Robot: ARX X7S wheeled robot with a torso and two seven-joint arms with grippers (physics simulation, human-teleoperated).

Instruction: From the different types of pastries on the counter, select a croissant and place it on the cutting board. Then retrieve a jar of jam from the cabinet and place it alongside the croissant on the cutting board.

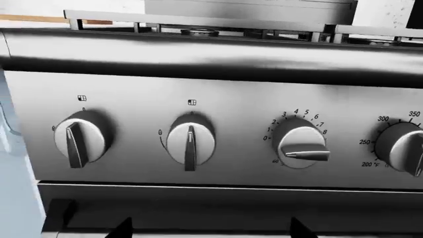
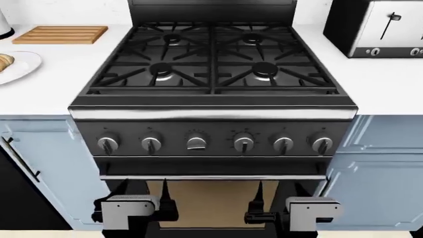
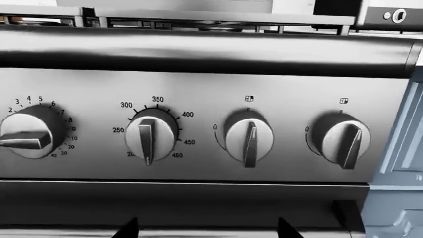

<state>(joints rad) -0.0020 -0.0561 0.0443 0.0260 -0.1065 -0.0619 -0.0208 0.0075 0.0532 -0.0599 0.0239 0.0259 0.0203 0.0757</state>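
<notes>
In the head view the grooved wooden cutting board lies bare at the far left of the white counter. A golden-brown pastry, seemingly the croissant, shows in part at the left edge, on a round white plate. The cupcake and the jar of jam are out of view. My left gripper and right gripper hang low in front of the oven door, both open and empty. In the wrist views the left gripper and right gripper face the stove knobs with fingertips wide apart.
A steel gas stove with a row of knobs fills the middle. A toaster stands at the back right. A white cylinder is at the far left. Pale blue cabinet doors flank the oven.
</notes>
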